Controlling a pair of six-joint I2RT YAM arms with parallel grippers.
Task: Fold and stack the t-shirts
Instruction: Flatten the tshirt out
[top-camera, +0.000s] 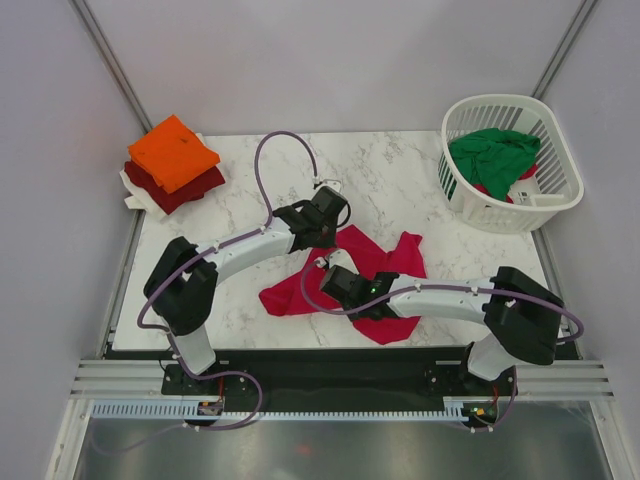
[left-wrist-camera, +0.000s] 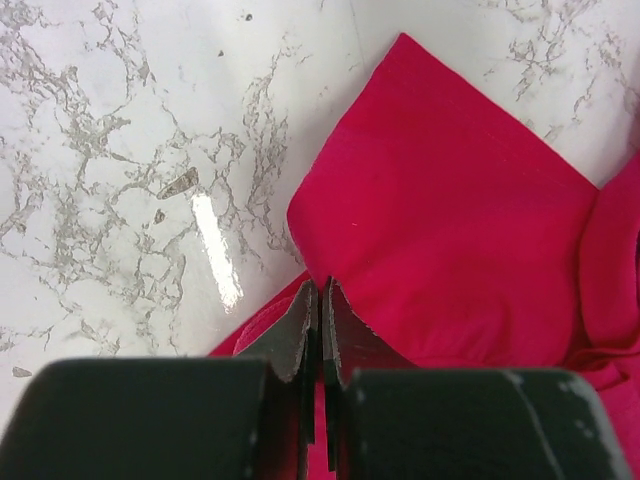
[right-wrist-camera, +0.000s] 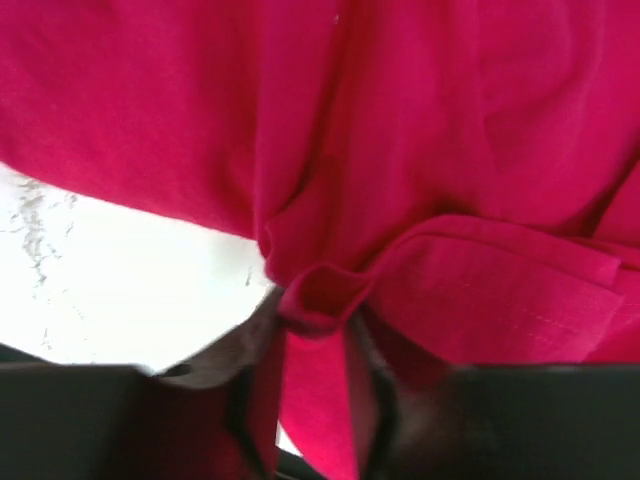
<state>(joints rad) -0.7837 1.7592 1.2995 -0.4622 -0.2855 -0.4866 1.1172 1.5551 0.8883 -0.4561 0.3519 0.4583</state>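
Two sets of fingers are on the same red t-shirt (top-camera: 378, 256). The left fingers (left-wrist-camera: 321, 318) are clenched tight, tips pressed together on an edge of the cloth, with a flat fold of it spreading away beyond them over the bare marble. The right fingers (right-wrist-camera: 318, 345) are grasping a bunched, rolled pleat that fills the gap between them, and more of the shirt hangs in creases behind it. Seen from above, the shirt lies crumpled and spread near the middle of the table (top-camera: 400, 170), between the two arms, towards the near edge. At the far left corner sits a folded pile: an orange t-shirt (top-camera: 172, 152) on top, a dark red t-shirt (top-camera: 188, 190) under it and a white t-shirt (top-camera: 134, 192) at the bottom. A white basket (top-camera: 563, 192) at the far right holds a green t-shirt (top-camera: 492, 155).
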